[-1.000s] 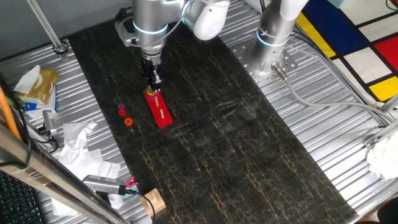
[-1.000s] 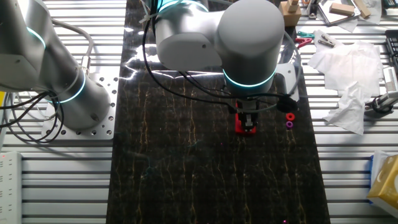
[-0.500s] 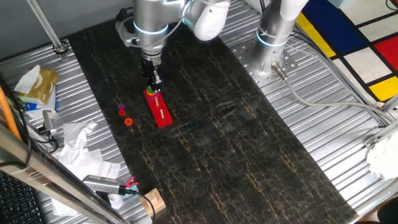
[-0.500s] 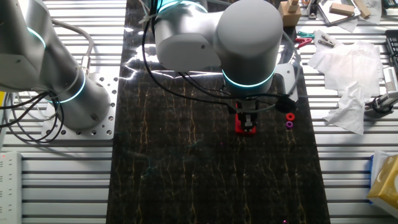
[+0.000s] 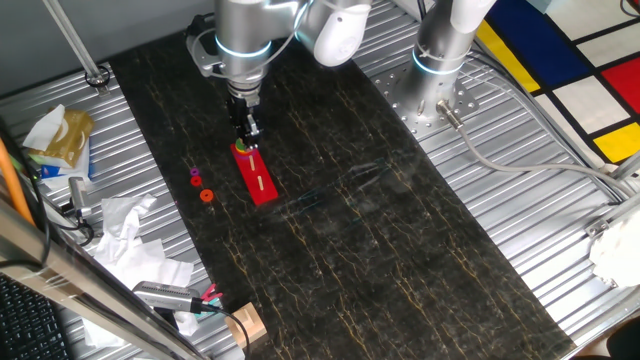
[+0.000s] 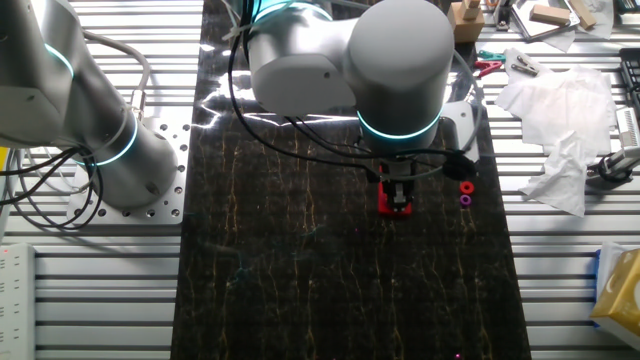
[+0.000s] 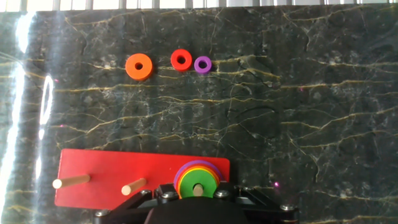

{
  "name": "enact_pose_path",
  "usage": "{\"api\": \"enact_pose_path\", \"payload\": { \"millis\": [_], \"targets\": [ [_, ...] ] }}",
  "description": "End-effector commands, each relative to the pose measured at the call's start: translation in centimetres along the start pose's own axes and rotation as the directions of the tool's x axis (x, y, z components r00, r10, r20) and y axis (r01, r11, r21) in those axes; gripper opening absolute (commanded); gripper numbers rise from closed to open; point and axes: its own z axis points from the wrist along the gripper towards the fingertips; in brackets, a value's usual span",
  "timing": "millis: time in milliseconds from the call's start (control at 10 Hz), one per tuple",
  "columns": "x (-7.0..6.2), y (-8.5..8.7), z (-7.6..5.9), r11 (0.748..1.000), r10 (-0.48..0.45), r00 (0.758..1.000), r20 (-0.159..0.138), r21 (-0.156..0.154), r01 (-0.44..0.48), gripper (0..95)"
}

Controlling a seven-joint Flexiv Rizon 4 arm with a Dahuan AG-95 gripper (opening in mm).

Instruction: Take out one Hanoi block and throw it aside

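The Hanoi block (image 7: 197,180), the green ring, sits on top of the stack on the rightmost peg of the red base (image 7: 112,177), at 6 o'clock in the hand view directly ahead of the gripper (image 7: 196,198); whether the fingers are spread or pressed together cannot be told. Nothing has shifted over the last second: the gripper stays poised over the stack, the block is not yet lifted, and the orange ring (image 7: 138,66), red ring (image 7: 181,60) and purple ring (image 7: 202,64) lie loose toward 12 o'clock. No brand, label or writing is legible.

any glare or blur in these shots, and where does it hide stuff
Hand view: a bright glare streak washes out the dark marble tabletop at left, and the tool's dark body at the bottom edge is blurred; the small green ring disc stays sharp. The other fixed view: white reflections on the tabletop near the arm. One fixed view: even light, but the rings look tiny.
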Motion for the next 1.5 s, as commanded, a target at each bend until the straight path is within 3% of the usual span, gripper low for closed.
{"api": "enact_pose_path", "payload": {
  "millis": [100, 600, 700, 1500],
  "targets": [
    [0.04, 0.0, -0.05, 1.0, -0.001, 1.0, -0.001, -0.001, 0.001, 38.0],
    [0.04, 0.0, -0.03, 1.0, 0.002, 1.0, 0.0, 0.001, -0.002, 38.0],
    [0.05, 0.0, -0.02, 1.0, 0.0, 1.0, 0.0, 0.003, 0.0, 19.0],
    [0.07, 0.02, 0.07, 1.0, 0.01, 1.0, -0.002, 0.009, -0.01, 19.0]
  ]
}}
